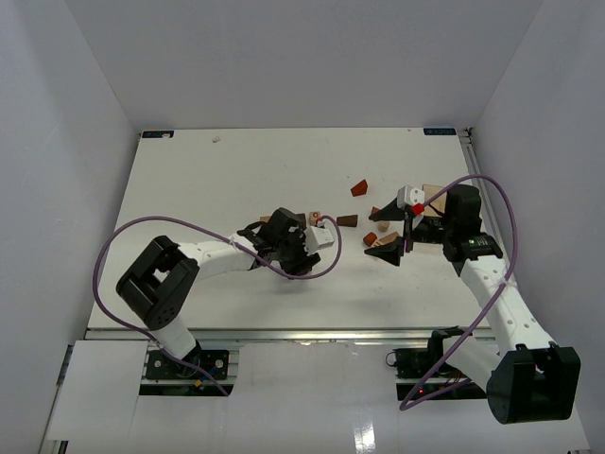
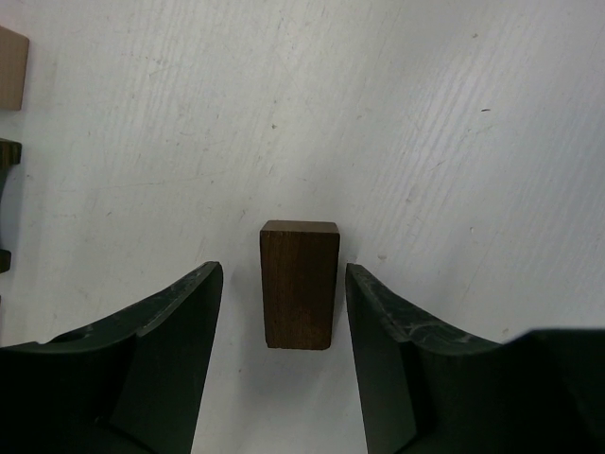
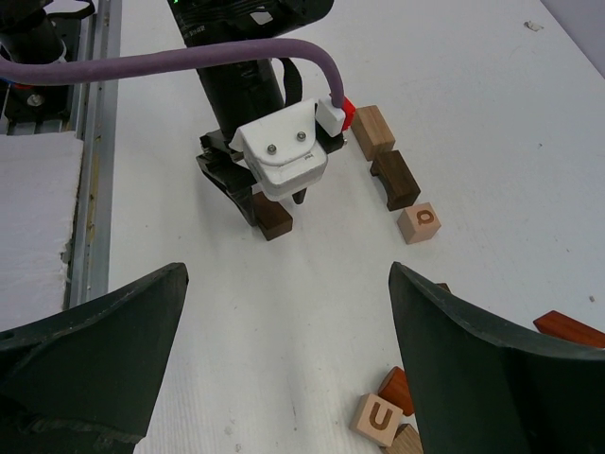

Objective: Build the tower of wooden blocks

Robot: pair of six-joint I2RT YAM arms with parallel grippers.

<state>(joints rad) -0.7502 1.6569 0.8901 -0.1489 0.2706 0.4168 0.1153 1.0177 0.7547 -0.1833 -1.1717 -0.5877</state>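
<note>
- The block (image 2: 301, 284) stands on the table (image 2: 454, 113) between the left gripper's (image 3: 265, 197) fingers, with a gap on each side.
- Just behind it a row runs rightward: cube (image 3: 371, 130), arch (image 3: 395, 178), lettered cube (image 3: 419, 223), set close together.
- The wedge (image 1: 359, 188) lies alone, farther back than the row.
- The right gripper (image 3: 286, 284) hangs well to the right of the row.
- The U cube (image 3: 378, 419) lies beneath it, among other blocks.

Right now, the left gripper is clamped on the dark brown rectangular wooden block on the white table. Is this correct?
No: the left gripper stands open around the dark brown rectangular wooden block on the white table, a gap each side; the left wrist view shows it.
</note>
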